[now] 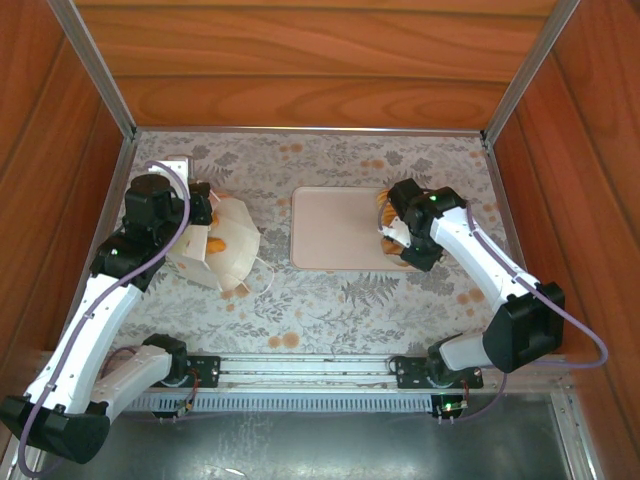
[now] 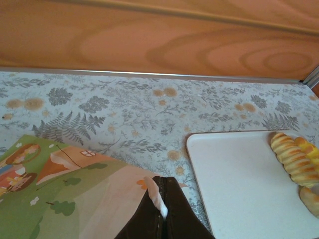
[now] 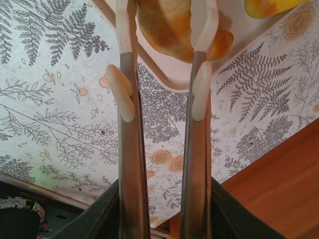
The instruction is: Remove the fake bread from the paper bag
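Observation:
The paper bag [image 1: 228, 248] lies tipped at the left of the table, its printed green side [image 2: 60, 199] facing my left gripper. My left gripper [image 1: 205, 218] is shut [image 2: 163, 201] on the bag's pale cord handle [image 2: 155, 196] at the bag's edge. Over the right edge of the pinkish tray [image 1: 330, 228], my right gripper [image 1: 388, 232] is open [image 3: 164, 15]. A golden-brown piece of fake bread [image 3: 167, 30] lies on the tray between and under its white fingertips [image 3: 124, 20]. A ridged roll [image 2: 293, 158] and another piece [image 2: 311, 199] also rest on the tray. A yellow piece [image 3: 269, 6] sits beside them.
The floral tablecloth [image 1: 330, 300] covers the table, and wooden walls [image 1: 300, 60] close in the back and both sides. The tray's bare left part [image 2: 239, 184] is free. A metal rail [image 1: 300, 368] with the arm bases runs along the near edge.

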